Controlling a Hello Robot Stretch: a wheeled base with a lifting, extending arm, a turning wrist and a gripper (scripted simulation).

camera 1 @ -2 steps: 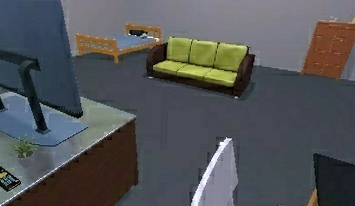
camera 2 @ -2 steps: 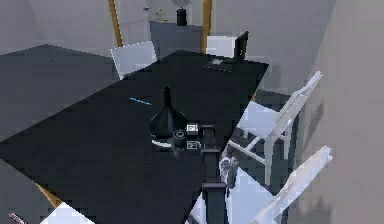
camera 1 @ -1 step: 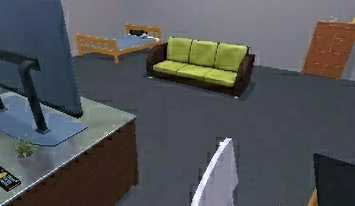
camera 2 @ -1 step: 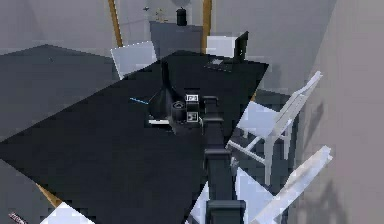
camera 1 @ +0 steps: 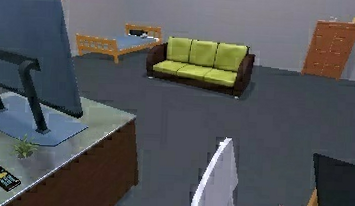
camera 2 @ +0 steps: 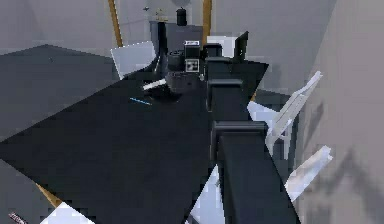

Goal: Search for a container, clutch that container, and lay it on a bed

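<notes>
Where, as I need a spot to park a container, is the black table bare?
In the arm side view the black table is bare left of the arm, from the small blue thing to its near edge. It is crowded at the far end around the gripper.

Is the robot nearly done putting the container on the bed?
Not yet. Nothing looks finished. The arm reaches over the black table and the gripper is near something dark there; I cannot tell whether it holds anything. Left to do: getting to the bed, far off beside the green sofa, and laying it there.
</notes>
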